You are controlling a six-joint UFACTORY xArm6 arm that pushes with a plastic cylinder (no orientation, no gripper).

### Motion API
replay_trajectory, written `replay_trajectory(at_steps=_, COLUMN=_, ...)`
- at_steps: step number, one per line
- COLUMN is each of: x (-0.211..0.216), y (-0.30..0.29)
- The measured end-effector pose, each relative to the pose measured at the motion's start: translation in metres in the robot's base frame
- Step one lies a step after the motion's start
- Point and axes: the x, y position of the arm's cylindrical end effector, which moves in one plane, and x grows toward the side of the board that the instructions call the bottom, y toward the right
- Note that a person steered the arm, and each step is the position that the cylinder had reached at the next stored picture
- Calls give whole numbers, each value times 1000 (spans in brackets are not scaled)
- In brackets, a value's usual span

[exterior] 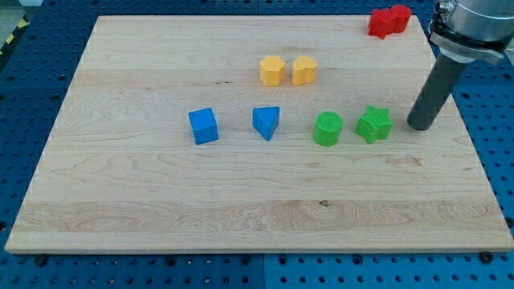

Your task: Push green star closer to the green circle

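The green star [374, 124] lies on the wooden board at the view's right of centre. The green circle [328, 128] stands just to its left, with a narrow gap between them. My tip [419, 126] rests on the board to the right of the green star, a short gap away and not touching it. The dark rod rises from it toward the view's top right.
A blue cube [203, 126] and a blue triangle [266, 123] lie left of the green circle. Two yellow blocks [273, 71] [303, 71] sit side by side above them. Red blocks [389, 20] lie at the board's [161, 201] top right corner.
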Motion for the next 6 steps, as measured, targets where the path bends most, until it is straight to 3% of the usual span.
replay_trajectory(at_steps=4, x=30, y=-3)
replay_trajectory(at_steps=6, x=18, y=-57)
